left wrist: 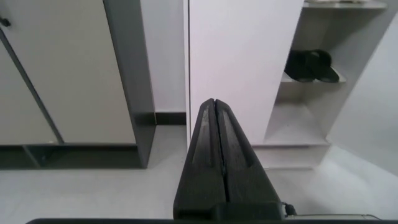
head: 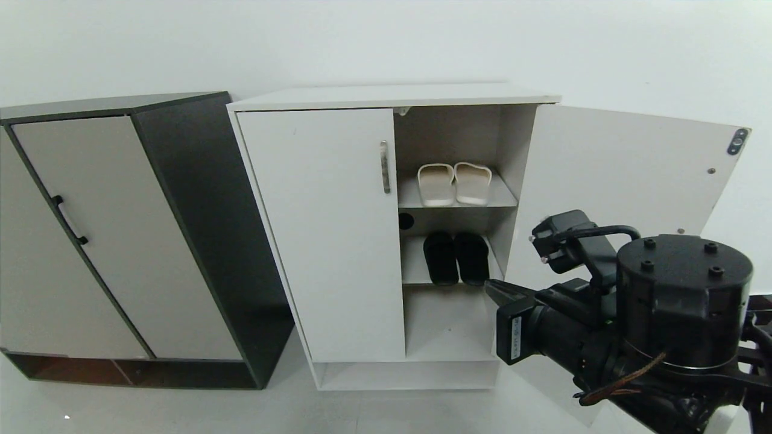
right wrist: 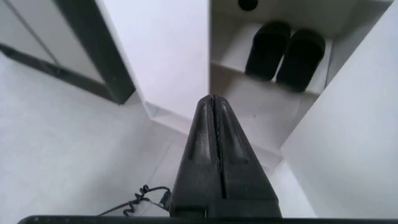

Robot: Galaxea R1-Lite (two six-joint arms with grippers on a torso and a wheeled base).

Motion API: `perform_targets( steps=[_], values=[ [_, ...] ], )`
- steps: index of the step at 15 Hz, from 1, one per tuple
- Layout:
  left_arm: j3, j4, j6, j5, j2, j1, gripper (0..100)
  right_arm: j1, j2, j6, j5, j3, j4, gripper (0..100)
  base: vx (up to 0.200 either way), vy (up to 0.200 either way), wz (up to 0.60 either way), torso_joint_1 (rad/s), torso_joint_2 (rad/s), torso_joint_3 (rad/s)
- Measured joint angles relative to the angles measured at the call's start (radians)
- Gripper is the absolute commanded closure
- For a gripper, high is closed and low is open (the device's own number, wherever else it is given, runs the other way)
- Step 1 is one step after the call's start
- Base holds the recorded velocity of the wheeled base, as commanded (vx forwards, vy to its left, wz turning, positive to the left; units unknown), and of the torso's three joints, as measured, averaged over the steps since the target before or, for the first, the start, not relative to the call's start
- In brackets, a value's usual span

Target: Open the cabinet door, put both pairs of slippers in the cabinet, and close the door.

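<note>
My right tool was pressed shut, its fingers flat against each other with nothing between them. It hung low in front of the white cabinet, before the open right half. My left tool was closed in the same way, gripping nothing, and pointed toward the cabinet's left door, which was shut. That door carried a slim metal handle along its inner edge. The right door stood swung wide out to the right.

Inside the open half, the cream slippers lay side by side on the upper shelf, touching each other. The black slippers sat as a pair on the shelf below, directly under the cream ones.

Just to the left of the white cabinet stood a dark-framed cabinet with grey doors, both shut, on the pale floor.
</note>
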Motion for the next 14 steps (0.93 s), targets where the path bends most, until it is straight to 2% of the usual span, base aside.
perform_targets(
  steps=[7, 10, 14],
  values=[
    [0.0, 0.0, 0.008, -0.004, 0.0, 0.0, 100, -0.021, -0.001, -0.025, 0.009, 0.049, -0.041, 100, 0.0, 0.0, 0.0, 0.006, -0.01, -0.003],
    [0.0, -0.001, 0.008, -0.004, 0.0, -0.001, 100, -0.025, -0.004, -0.024, 0.009, 0.047, -0.04, 100, 0.0, 0.0, 0.0, 0.17, -0.09, -0.11],
    [0.0, -0.001, 0.008, -0.003, 0.0, 0.0, 100, -0.038, -0.004, -0.021, 0.011, 0.053, -0.042, 100, 0.0, 0.0, 0.0, 0.217, -0.55, -0.221]
  ],
)
